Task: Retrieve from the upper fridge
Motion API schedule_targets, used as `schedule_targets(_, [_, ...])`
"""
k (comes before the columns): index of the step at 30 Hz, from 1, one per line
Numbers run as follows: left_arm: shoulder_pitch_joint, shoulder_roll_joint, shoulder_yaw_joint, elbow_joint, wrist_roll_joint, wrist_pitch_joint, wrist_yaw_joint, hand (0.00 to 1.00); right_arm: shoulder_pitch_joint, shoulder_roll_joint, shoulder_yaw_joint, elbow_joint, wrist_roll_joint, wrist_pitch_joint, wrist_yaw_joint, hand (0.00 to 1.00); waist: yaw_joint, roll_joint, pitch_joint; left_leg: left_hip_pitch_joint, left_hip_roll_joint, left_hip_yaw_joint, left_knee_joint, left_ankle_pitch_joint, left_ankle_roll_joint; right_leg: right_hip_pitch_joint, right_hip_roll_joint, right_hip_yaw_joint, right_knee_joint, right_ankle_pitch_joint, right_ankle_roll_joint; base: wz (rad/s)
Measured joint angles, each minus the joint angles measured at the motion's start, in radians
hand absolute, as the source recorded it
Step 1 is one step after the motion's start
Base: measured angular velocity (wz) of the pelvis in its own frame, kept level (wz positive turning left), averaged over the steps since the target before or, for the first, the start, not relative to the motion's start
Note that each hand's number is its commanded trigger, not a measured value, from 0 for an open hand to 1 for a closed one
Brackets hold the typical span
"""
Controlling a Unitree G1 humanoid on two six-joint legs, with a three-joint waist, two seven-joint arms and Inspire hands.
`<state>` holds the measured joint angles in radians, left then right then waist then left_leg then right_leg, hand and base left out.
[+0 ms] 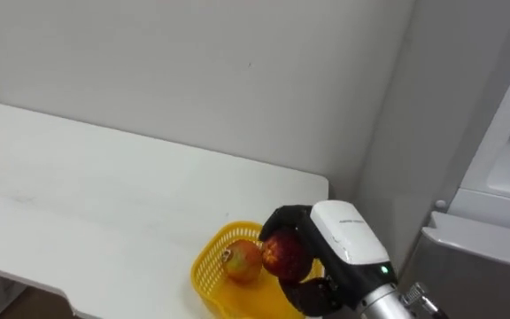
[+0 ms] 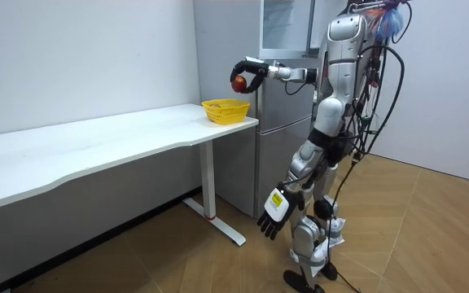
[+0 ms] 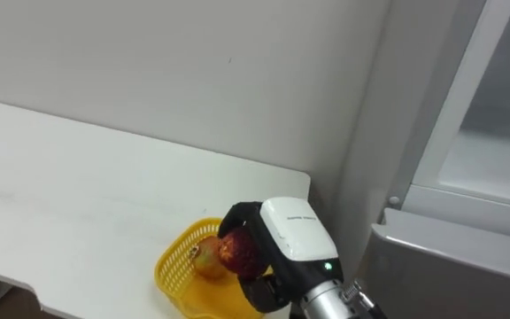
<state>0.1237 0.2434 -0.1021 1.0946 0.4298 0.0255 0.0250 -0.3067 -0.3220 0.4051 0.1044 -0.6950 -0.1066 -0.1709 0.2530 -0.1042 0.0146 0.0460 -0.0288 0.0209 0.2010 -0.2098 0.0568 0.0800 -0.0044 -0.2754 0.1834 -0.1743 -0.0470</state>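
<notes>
**Right hand and surroundings.** The right hand (image 1: 336, 232) enters from the lower right of the eye views with its white back turned up. It is closed round a red apple (image 1: 282, 254), and its dark fingers (image 1: 283, 215) curl about the apple from above and below.

Hand and apple are held above the basket (image 1: 205, 266), over the basket's fridge-side rim. In the room view the apple (image 2: 238, 82) hangs clear of the basket (image 2: 225, 110) and does not touch it.

Inside the basket lies a second fruit (image 1: 243, 262), orange-yellow. From the head it shows just beside the apple, on the robot's left of it.

The basket is yellow and latticed. It stands on the white desk (image 1: 104, 195), close to the desk's end. From the basket the desk runs away to the robot's left, and a pale wall (image 1: 237, 80) rises behind it.

Just past the desk's end, to the robot's right of the basket, stands the grey fridge (image 1: 476, 266). Pale inner surfaces of its upper part show above the grey lower door.

In the room view the robot stands upright on the wooden floor (image 2: 430, 236) before the fridge (image 2: 279, 110), on the room view's right of the basket. Its right arm is held out at about chest height toward the basket.

The left hand (image 2: 273, 213) hangs beside the thigh, well below the basket. Its fingers are loose and hold nothing.
</notes>
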Motion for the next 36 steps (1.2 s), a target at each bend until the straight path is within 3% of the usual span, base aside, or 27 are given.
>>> schedule_targets(4, [0.003,0.001,0.003,-0.014,0.001,0.001,-0.023,0.0,-0.032,0.001,0.029,0.05,-0.004,0.0,0.001,1.0,0.009,-0.01,-0.0026,-0.003,-0.001,-0.001,0.005,0.001,0.0,-0.007,-0.002,-0.002,0.001,0.0,0.0,0.0])
schedule_targets(8, [0.002,0.002,0.003,-0.015,0.003,0.001,-0.044,0.0,-0.033,0.001,0.032,0.085,-0.004,0.001,0.001,1.0,0.027,-0.023,0.0001,-0.005,-0.002,-0.003,0.005,0.001,0.0,-0.007,-0.002,-0.003,0.002,0.0,0.0,0.01])
schedule_targets(15, [0.01,0.002,0.012,-0.047,0.018,0.012,-0.063,0.0,-0.041,0.002,0.032,0.126,-0.002,0.011,0.022,1.0,0.03,-0.021,0.0017,-0.014,-0.003,-0.007,0.006,0.001,0.0,-0.009,-0.003,-0.005,0.001,0.0,0.0,0.01])
schedule_targets(20, [0.015,0.002,0.021,-0.067,0.018,0.018,-0.063,0.0,-0.041,0.002,0.032,0.13,-0.002,0.024,0.022,1.0,0.029,-0.013,0.0073,-0.017,-0.003,-0.007,0.006,0.001,0.0,-0.011,-0.003,-0.005,0.001,0.0,0.0,0.0])
schedule_targets(21, [0.017,0.002,0.021,-0.069,0.018,0.019,-0.063,0.0,-0.041,0.002,0.032,0.13,-0.002,0.024,0.022,0.93,0.029,-0.012,0.0077,-0.017,-0.003,-0.007,0.006,0.001,0.0,-0.011,-0.003,-0.005,0.001,0.0,0.0,0.0])
schedule_targets(23, [0.025,0.001,0.025,-0.086,0.026,0.019,-0.063,0.0,-0.041,0.002,0.031,0.13,-0.003,0.026,0.023,0.0,0.029,-0.012,0.008,-0.018,-0.003,-0.007,0.006,0.001,0.0,-0.012,-0.003,-0.005,0.0,0.0,0.0,0.0])
schedule_targets(31, [0.026,-0.001,0.043,-0.093,0.044,0.019,-0.063,0.0,-0.041,0.003,0.031,0.13,-0.003,0.033,0.034,0.0,0.03,-0.009,0.0061,-0.018,-0.003,-0.008,0.006,0.001,0.0,-0.012,-0.003,-0.005,0.0,0.0,0.0,0.0])
schedule_targets(36, [0.027,-0.001,0.049,-0.093,0.044,0.019,-0.062,0.0,-0.041,0.003,0.031,0.13,0.012,0.032,0.037,0.0,0.027,0.0,0.0008,-0.018,-0.003,-0.009,0.007,0.001,0.0,-0.01,-0.003,-0.005,0.0,0.0,0.0,0.0])
